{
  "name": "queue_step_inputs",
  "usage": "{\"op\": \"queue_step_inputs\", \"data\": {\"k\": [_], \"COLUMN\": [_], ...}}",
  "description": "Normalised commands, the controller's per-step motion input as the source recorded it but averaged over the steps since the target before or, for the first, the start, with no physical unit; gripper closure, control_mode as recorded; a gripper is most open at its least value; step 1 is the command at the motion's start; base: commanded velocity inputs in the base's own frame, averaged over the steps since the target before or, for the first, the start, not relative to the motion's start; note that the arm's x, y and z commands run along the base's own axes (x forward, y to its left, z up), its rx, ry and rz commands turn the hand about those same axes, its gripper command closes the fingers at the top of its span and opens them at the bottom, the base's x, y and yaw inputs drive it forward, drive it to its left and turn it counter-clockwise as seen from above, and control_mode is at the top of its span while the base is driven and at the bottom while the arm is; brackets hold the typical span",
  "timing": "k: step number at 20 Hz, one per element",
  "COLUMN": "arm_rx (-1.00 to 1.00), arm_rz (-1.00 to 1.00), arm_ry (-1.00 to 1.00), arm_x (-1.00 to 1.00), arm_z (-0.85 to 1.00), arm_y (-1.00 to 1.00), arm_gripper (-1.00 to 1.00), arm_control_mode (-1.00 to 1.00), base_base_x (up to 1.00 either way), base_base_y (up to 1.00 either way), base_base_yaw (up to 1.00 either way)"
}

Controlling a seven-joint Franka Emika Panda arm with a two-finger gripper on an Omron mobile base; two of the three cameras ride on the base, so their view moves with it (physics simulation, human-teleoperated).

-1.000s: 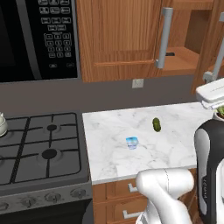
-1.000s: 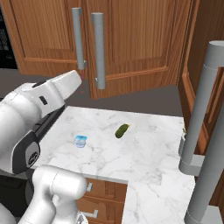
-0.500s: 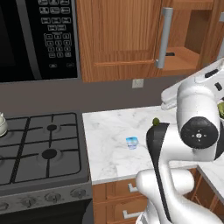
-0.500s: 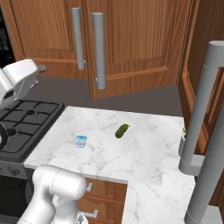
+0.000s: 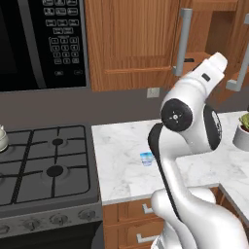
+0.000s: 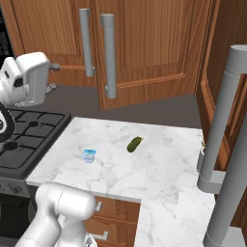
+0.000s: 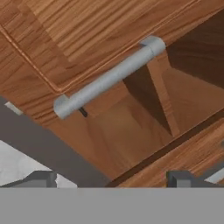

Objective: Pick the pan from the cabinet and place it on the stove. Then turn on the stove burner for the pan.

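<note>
The brown cabinet (image 5: 131, 44) hangs above the counter, its right-hand door swung open on a bare wooden shelf (image 7: 144, 118). Only a thin black stub of the pan's handle (image 7: 83, 112) shows, poking out behind the door's grey bar handle (image 7: 105, 81); it is a small dark mark (image 5: 188, 60) in the left base view. My gripper (image 7: 109, 179) is raised in front of the cabinet opening, open and holding nothing. Down at the left lies the dark stove (image 5: 73, 194), with its wider burner cap (image 5: 54, 170) at the front.
A black microwave (image 5: 44, 39) hangs over the stove and a white kettle (image 5: 2, 138) stands at its left edge. On the marble counter (image 6: 159, 169) lie a small blue-and-white thing (image 6: 88, 155) and a green pickle (image 6: 134, 143). A potted plant (image 5: 243, 129) stands far right.
The arm has swung left and a little up, lifting the hand toward the open cabinet. The jaws have stayed open.
</note>
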Motion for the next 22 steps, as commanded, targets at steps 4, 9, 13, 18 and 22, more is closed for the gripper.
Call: {"op": "queue_step_inputs", "data": {"k": [4, 9, 13, 18, 22], "arm_rx": [-0.08, -0.04, -0.02, -0.03, -0.02], "arm_rz": [-0.08, -0.06, -0.04, -0.05, -0.08], "arm_ry": [0.21, 0.18, 0.17, 0.19, 0.15], "arm_x": [0.57, 0.43, 0.33, 0.29, 0.07], "arm_z": [-0.11, -0.08, -0.07, -0.12, -0.12], "arm_y": [-0.09, -0.33, -0.44, -0.39, -0.44], "arm_gripper": [-1.00, -1.00, -1.00, -1.00, -1.00], "arm_control_mode": [-1.00, -1.00, -1.00, -1.00, -1.00], "base_base_x": [0.00, 0.00, 0.00, 0.00, 0.00], "base_base_y": [0.00, 0.00, 0.00, 0.00, 0.00], "base_base_yaw": [0.00, 0.00, 0.00, 0.00, 0.00]}}
